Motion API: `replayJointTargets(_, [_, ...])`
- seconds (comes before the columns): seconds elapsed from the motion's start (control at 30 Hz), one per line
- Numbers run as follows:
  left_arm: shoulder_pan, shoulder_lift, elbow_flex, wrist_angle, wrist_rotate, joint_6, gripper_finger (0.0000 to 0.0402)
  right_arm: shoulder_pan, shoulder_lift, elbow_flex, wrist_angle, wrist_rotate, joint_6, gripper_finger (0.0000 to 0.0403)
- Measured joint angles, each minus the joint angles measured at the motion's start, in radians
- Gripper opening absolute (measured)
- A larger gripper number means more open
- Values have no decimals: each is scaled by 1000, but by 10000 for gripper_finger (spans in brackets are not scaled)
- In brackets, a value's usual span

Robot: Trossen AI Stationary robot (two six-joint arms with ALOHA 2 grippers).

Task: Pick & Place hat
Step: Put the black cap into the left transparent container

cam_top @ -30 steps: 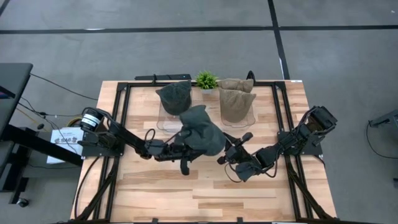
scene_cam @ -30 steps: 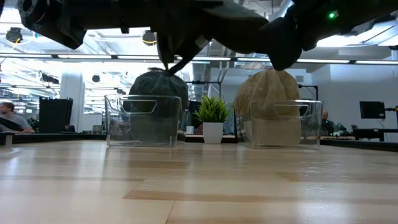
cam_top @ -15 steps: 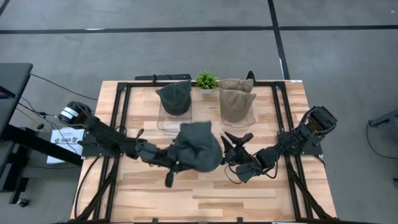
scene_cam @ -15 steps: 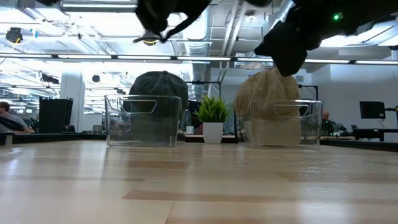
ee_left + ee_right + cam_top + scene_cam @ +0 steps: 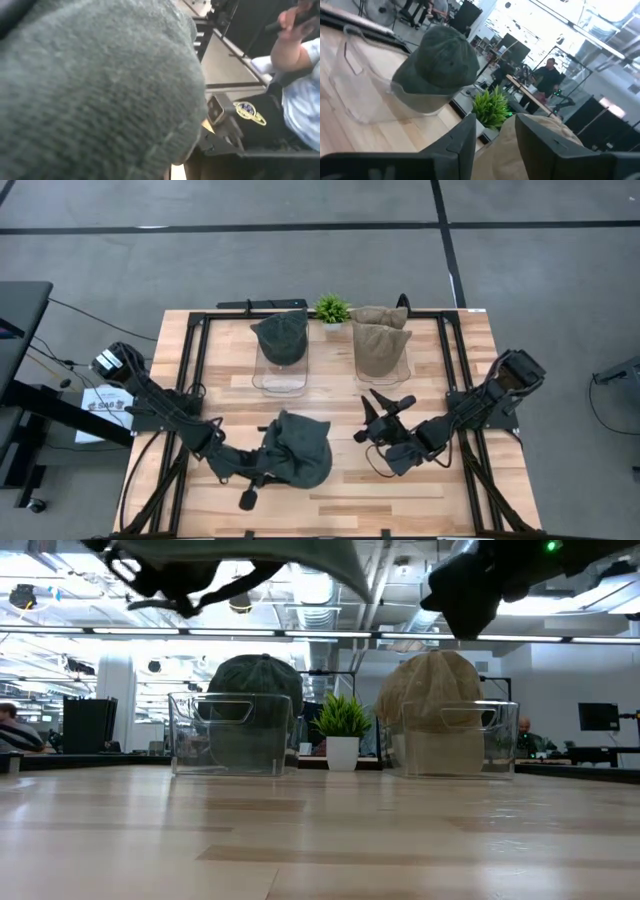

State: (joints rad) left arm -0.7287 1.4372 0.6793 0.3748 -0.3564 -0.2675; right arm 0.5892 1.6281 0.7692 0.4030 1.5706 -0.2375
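Observation:
A dark grey knit hat (image 5: 298, 460) hangs in the air over the near middle of the table. It shows at the top of the low view (image 5: 260, 555) and fills most of the left wrist view (image 5: 100, 90). My left gripper (image 5: 268, 470) reaches it from the table's left and is shut on it, with its fingers covered by the hat. My right gripper (image 5: 388, 402) hovers open right of the middle, apart from the hat. Its two fingers point toward the far bins in the right wrist view (image 5: 492, 127). My left gripper holds the grey hat at its left side (image 5: 272, 465), coming roughly level from the table's left. The hat bunches over the fingers and hides the place of contact, so I cannot tell which part or how many layers. The hat is lifted clear of the table.
Two clear bins stand at the far side. The left bin (image 5: 280, 375) holds a dark green cap (image 5: 280, 332), and the right bin (image 5: 382, 368) holds tan hats (image 5: 380, 340). A small potted plant (image 5: 332, 308) stands between them. A person's arm (image 5: 300, 75) shows beyond the table.
My left gripper has carried the hat from the table's middle, just before the left bin, toward the near edge and somewhat left. The hat stays lifted clear and has turned about on the way. My right gripper has stayed near its place, and the hat has moved away from it.

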Motion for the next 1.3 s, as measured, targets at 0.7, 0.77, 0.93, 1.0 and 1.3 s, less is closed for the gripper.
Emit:
replayJointTargets(0.7, [-42,13,-138,36,-152,-155,13,35,-176,327,-269,-753,-156,66])
replayJointTargets(0.77, [-42,13,-138,38,-152,-154,14,-2,-176,426,-464,-919,-64,72])
replayJointTargets(0.93, [-42,13,-137,63,-152,-131,21,-112,-100,627,-735,-1268,37,98])
replayJointTargets(1.0, [-42,13,-137,67,-152,-126,17,-153,-56,694,-792,-1363,39,113])
replayJointTargets(1.3, [-42,13,-137,79,-152,-106,21,-246,137,870,-918,-1528,-18,196])
